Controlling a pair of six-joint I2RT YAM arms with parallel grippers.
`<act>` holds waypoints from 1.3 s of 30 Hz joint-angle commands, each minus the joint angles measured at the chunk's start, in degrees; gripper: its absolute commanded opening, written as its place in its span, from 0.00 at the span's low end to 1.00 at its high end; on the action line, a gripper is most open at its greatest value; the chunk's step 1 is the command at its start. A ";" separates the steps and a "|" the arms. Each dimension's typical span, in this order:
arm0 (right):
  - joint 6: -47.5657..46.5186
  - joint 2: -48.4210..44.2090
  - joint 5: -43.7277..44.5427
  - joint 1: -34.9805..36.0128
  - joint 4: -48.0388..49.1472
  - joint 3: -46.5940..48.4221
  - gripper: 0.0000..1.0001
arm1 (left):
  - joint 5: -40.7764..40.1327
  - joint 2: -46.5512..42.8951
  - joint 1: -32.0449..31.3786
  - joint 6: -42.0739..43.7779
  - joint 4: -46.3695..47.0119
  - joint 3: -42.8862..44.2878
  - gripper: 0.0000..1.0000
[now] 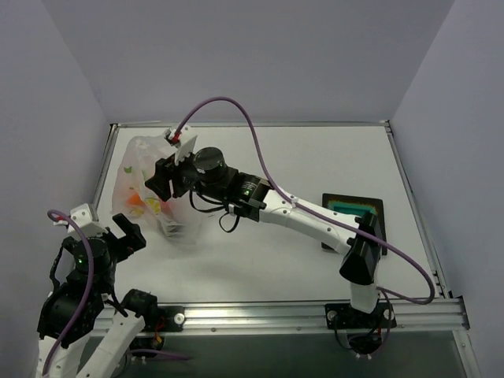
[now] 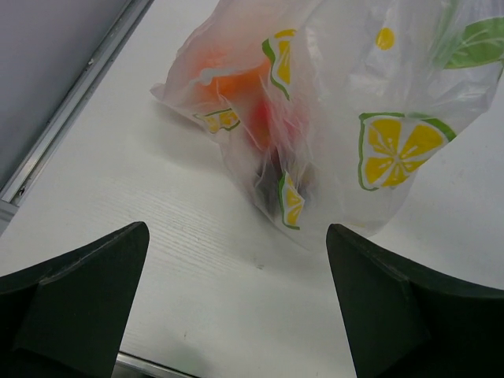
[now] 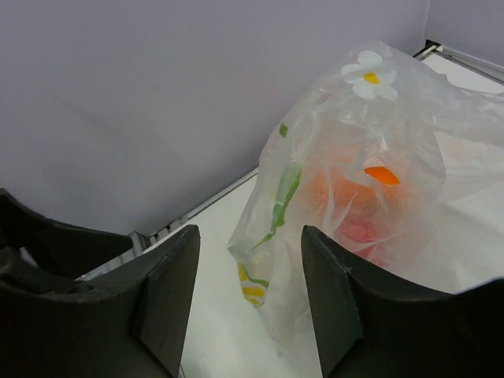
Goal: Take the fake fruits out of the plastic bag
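Note:
The plastic bag (image 1: 140, 169) is a translucent, crinkly heap with citrus and flower prints at the table's far left. The fake fruits show through it as blurs: orange (image 2: 240, 83), red (image 2: 272, 118) and a dark one (image 2: 272, 185) low in the bag. They also show in the right wrist view as orange (image 3: 335, 189) and red (image 3: 358, 232). My right gripper (image 1: 160, 185) is closing at the bag's near right side, with a hanging bag corner (image 3: 268, 268) between its fingers. My left gripper (image 1: 128, 235) is open and empty on the near side of the bag (image 2: 354, 102).
A black tray with a teal centre (image 1: 354, 213) lies at the right by the right arm's base. A metal rail (image 1: 106, 169) runs along the left table edge close to the bag. A purple cable (image 1: 244, 118) arcs over the right arm.

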 commanded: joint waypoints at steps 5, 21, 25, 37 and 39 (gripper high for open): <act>-3.15 8.25 3.52 -0.64 0.02 8.37 0.41 | -1.04 1.10 -0.08 -0.55 4.87 0.91 0.95; 0.98 -2.98 12.13 -1.08 12.23 -23.21 0.00 | 12.66 16.47 -0.08 0.94 12.42 12.32 0.94; 2.47 -7.55 13.09 -1.08 14.52 -32.11 0.00 | 18.65 23.41 -0.08 1.82 14.71 15.31 0.94; 6.08 -13.62 14.41 -1.08 21.20 -46.11 0.00 | 25.16 41.52 -1.04 4.37 17.78 17.08 0.94; 5.64 -14.50 15.46 -1.34 21.20 -47.51 0.00 | 25.86 42.41 -0.96 3.67 19.19 14.98 0.77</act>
